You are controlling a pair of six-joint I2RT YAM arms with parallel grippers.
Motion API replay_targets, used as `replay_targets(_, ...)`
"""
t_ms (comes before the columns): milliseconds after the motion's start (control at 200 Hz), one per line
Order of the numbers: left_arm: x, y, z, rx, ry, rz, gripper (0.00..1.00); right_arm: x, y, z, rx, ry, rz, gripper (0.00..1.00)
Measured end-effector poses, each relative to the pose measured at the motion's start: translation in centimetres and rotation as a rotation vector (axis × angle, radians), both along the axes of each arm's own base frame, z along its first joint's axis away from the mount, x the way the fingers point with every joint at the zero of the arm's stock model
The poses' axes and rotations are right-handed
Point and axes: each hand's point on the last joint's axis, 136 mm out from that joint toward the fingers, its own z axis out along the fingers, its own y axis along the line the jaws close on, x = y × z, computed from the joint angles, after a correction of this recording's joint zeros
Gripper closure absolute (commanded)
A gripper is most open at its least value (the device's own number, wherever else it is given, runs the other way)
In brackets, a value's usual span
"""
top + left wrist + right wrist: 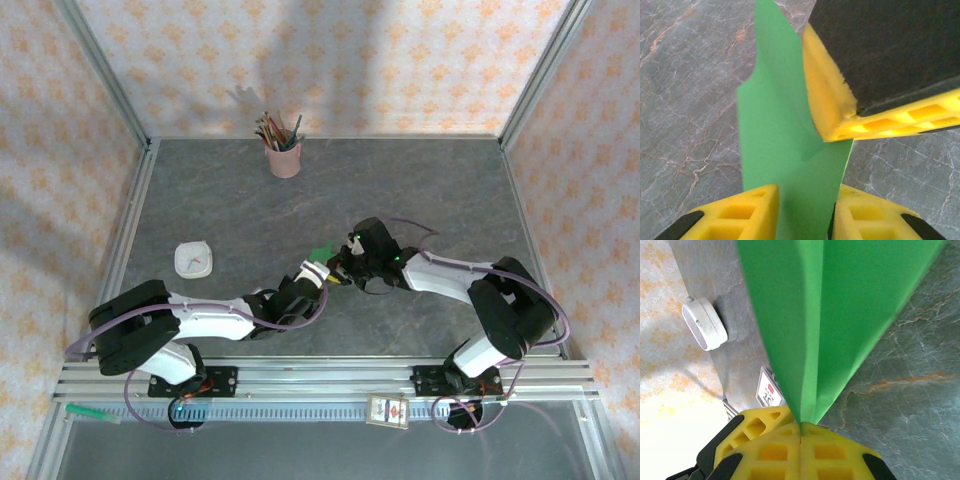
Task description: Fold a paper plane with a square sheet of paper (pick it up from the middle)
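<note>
While the right end effector (800, 424) pinches the creased green paper (830, 315) above the bench (910, 390), the left end effector (806, 190) stands spread, flanking its 6 o'clock edge.

At the bottom, right gripper (801, 424), yellow fingers (765, 450) pressed together with no gap, pinching the narrow lower end of the green paper sheet (850, 315). Folded along a lengthwise crease, widening upward and running out past the top edge. Behind it on the right, grey veined desk (910, 405). To the left, a white rounded case (702, 322) lying on the desk; nearer the gripper, a small white dark-bordered card (767, 390), partly hidden by the paper. Far left, patterned wall (660, 355).
</note>
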Motion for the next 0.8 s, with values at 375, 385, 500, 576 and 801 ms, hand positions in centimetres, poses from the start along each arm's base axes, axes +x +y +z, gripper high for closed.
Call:
replay_targets(375, 0.08, 0.06, 0.06, -0.005, -0.002, 0.01, 0.85, -0.01, -0.01, -0.02, 0.0, 0.0, 0.0, 1.0)
replay_targets(385, 0.09, 0.06, 0.08, -0.005, -0.002, 0.01, 0.85, -0.01, -0.01, -0.02, 0.0, 0.0, 0.0, 1.0)
replay_targets(500, 0.1, 0.01, 0.05, -0.008, -0.002, 0.011, 0.9, -0.01, -0.01, -0.02, 0.0, -0.001, 0.0, 1.0)
replay_targets(576, 0.12, -0.12, 0.1, -0.016, -0.002, 0.009, 0.96, -0.01, -0.01, -0.02, 0.0, -0.001, 0.0, 0.99)
replay_targets(801, 0.2, -0.54, -0.08, -0.077, 0.034, 0.013, 1.0, 0.53, -0.45, 0.01, 0.003, -0.006, -0.011, 0.8)
